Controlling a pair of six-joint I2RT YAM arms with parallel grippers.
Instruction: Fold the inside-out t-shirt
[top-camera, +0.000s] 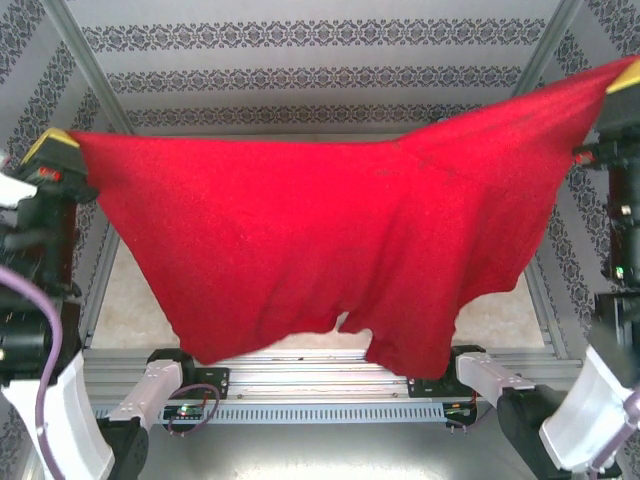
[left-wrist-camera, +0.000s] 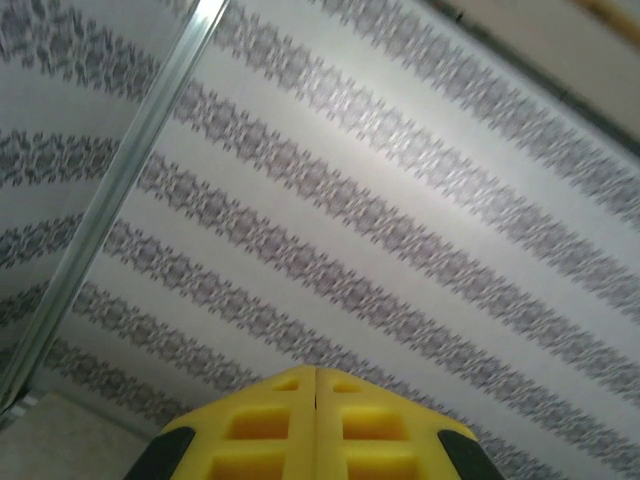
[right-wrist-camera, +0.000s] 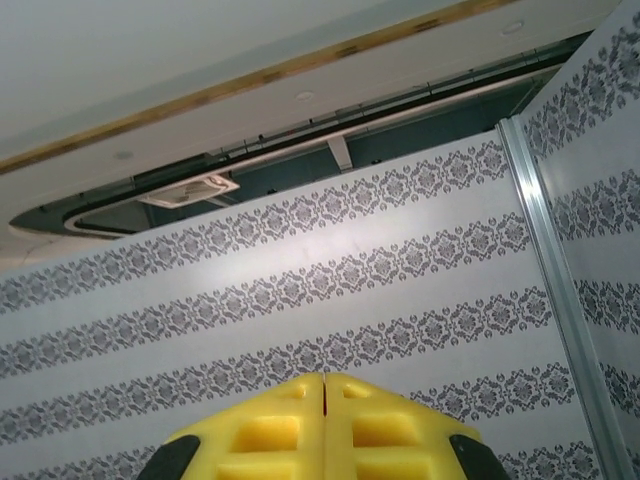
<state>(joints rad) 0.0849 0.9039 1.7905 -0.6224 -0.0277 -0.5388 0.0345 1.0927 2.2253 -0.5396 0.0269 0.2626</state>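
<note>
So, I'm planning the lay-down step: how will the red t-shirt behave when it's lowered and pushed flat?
Likely floppy: the t-shirt sags in a shallow curve between the left gripper and right gripper. Probably light, since two pinched points carry it. Its loose lower edge would likely bunch rather than slide if pushed.

Top view high overhead, facing down, wrist views angled upward, all sharing patterned wall (top-camera: 300, 80)

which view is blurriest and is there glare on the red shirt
top external: fairly sharp, red t-shirt evenly lit, no glare; left wrist: blurriest, patterned wall clearly smeared; right wrist: sharpest of the three
</note>
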